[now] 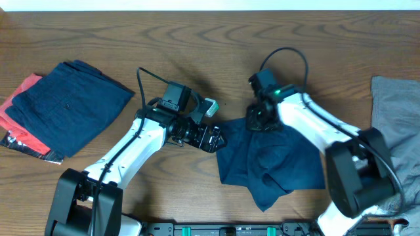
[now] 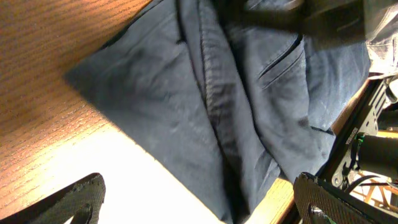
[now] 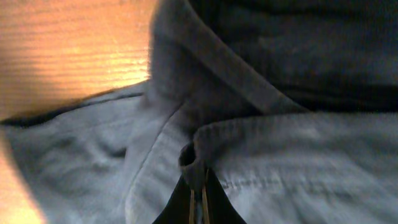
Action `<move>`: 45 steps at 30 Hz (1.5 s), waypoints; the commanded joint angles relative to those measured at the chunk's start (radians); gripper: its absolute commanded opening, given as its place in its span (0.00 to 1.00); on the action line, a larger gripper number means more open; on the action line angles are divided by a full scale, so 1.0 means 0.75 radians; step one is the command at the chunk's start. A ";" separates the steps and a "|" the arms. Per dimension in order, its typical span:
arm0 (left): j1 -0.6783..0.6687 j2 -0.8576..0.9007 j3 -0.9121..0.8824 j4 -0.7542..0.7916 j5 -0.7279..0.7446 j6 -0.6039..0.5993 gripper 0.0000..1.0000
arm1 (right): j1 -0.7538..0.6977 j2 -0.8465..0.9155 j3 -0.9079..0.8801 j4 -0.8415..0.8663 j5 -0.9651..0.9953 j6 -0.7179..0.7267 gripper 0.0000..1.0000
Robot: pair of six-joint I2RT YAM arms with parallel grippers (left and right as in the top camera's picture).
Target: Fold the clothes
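Crumpled dark navy shorts (image 1: 275,160) lie at the table's centre right. My right gripper (image 1: 257,119) is shut on their upper left waistband edge; the right wrist view shows the fingers (image 3: 198,190) pinching a fold of navy fabric (image 3: 280,149). My left gripper (image 1: 216,139) is open and empty just left of the shorts' left corner; in the left wrist view its fingers (image 2: 199,202) spread wide below the shorts (image 2: 205,106). A folded navy garment (image 1: 69,105) lies at the far left on a red garment (image 1: 20,111). A light grey garment (image 1: 397,118) lies at the right edge.
The wooden table (image 1: 197,39) stretches along the back. The arms' bases and a black rail (image 1: 230,229) sit at the front edge. A cable (image 1: 285,56) loops above the right wrist.
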 commanded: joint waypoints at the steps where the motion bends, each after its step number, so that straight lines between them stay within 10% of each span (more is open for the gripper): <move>1: 0.001 -0.003 0.008 -0.003 -0.006 -0.003 0.98 | -0.061 -0.166 0.185 -0.084 0.046 -0.120 0.01; 15: 0.106 -0.208 0.021 -0.001 -0.005 -0.003 0.98 | -0.168 -0.368 0.948 -0.306 0.182 -0.248 0.01; 27: 0.112 -0.246 0.021 -0.005 -0.005 -0.014 0.98 | -0.171 -0.331 0.927 -0.735 0.584 -0.043 0.01; 45: 0.114 -0.246 0.021 0.027 -0.016 -0.013 0.98 | -0.167 -0.330 0.908 -0.579 0.241 -0.313 0.01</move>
